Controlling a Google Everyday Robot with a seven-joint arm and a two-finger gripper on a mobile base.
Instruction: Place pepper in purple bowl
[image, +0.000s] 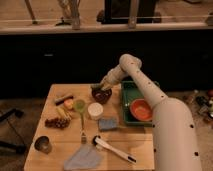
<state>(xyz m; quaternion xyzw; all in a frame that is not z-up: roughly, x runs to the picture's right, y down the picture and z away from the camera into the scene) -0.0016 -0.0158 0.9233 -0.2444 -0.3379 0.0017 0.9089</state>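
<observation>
The purple bowl (102, 95) is a small dark maroon bowl at the back middle of the wooden table (135, 147). My gripper (102, 86) hangs right over the bowl's rim, reaching down and left from the arm's elbow (129, 62). I cannot make out the pepper; it is hidden at the gripper or inside the bowl.
A green tray (128, 95) holding the orange bowl (141, 109) is right of the purple bowl. In front stand a white cup (95, 110), a pale-green disc (79, 105), a blue sponge (107, 123), grapes (54, 121), a metal cup (43, 144), a brush (113, 149) and a grey cloth (82, 157).
</observation>
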